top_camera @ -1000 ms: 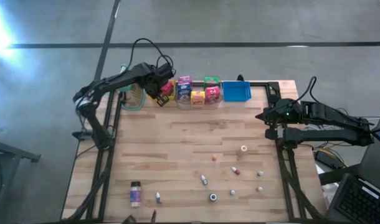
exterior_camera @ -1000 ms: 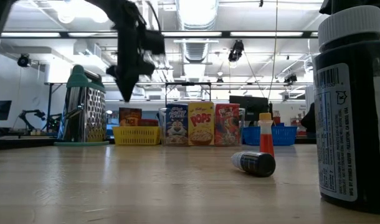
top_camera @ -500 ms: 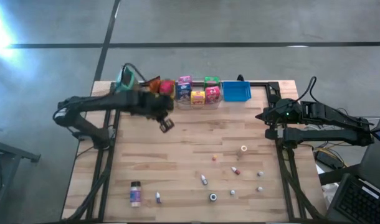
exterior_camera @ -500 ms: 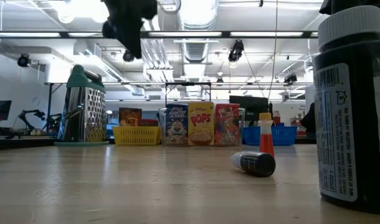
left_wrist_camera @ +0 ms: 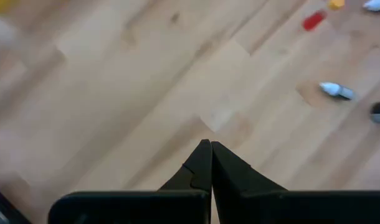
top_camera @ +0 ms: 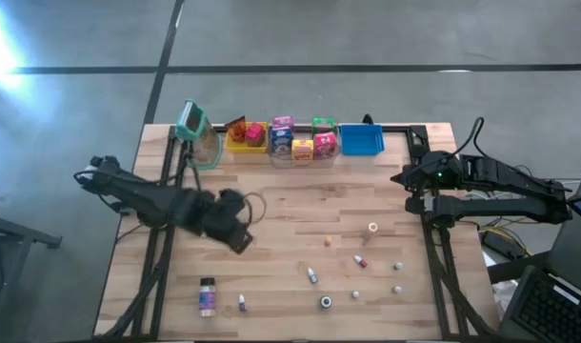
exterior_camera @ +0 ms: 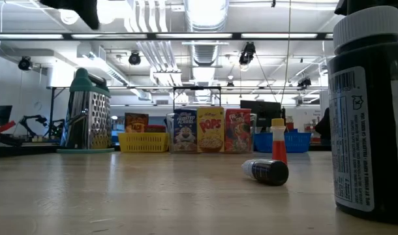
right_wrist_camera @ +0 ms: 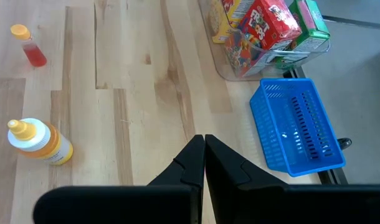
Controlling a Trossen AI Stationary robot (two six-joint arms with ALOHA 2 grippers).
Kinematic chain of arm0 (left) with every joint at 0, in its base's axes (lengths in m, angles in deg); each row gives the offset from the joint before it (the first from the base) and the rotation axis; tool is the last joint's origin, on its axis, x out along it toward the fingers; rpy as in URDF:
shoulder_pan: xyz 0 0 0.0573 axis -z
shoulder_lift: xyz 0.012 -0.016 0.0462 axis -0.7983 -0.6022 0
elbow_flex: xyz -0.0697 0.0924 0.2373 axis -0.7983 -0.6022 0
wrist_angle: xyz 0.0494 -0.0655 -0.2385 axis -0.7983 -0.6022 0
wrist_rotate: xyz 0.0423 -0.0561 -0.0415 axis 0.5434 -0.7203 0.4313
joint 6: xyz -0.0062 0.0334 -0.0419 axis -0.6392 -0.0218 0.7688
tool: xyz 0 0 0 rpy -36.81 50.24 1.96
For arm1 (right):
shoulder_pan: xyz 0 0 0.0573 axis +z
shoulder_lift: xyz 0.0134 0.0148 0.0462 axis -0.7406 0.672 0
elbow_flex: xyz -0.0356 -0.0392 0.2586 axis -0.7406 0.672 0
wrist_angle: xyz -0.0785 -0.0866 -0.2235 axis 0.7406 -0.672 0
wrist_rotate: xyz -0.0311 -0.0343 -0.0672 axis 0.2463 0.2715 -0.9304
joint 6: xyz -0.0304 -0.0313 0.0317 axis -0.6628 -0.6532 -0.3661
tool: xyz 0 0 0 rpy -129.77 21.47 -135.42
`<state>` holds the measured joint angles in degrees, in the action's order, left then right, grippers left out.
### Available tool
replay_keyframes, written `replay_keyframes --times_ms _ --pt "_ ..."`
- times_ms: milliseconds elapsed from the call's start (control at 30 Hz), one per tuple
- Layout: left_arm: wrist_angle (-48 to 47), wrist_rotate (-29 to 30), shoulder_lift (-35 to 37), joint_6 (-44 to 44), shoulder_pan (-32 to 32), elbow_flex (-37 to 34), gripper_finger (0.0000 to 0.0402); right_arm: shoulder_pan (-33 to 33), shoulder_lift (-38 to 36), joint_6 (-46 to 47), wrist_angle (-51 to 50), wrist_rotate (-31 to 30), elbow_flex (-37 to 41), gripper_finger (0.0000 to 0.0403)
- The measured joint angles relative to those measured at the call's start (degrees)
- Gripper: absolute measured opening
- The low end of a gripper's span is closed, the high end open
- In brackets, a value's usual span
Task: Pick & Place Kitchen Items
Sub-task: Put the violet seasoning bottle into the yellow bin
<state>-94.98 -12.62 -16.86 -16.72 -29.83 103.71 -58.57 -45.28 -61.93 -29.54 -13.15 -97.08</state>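
High view: the clear plastic bin at the far table edge serves as landmark. It holds small cereal-style boxes, standing upright and packed side by side. A yellow bin sits just beside it on one side, a blue mesh basket on the other. The left gripper hangs over bare wood, well on the near side of the clear bin, carrying nothing. The right gripper is parked near the blue basket at the table's right edge. Loose items lie scattered on the near half of the table, well apart from the bin: a purple-labelled jar, an orange-capped red bottle and several tiny white bottles.

Low view: a dark tipped bottle lies on its side, likely where it rolled to rest.

Left wrist view: the fingers are pressed together, empty; presumably the arm is in transit toward the scattered items.

Right wrist view: the fingers meet tip to tip, gripping nothing; a yellow squeeze bottle lies near.
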Motion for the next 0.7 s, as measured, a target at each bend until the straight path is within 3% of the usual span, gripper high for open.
replay_keyframes --times_ms 367,567,700 --pt "0.1 0.7 -0.6 25.2 11.9 0.0 0.0003 0.0 0.0 0.0 0.0 0.0 0.0 0.0008" --pt "0.2 1.6 -3.2 32.5 13.9 -0.9 0.0003 0.0 0.0 0.0 0.0 0.0 0.0 0.0008" --pt "1.8 0.4 -5.4 33.0 14.0 -0.9 0.0009 0.0 0.0 0.0 0.0 0.0 0.0 0.0008"
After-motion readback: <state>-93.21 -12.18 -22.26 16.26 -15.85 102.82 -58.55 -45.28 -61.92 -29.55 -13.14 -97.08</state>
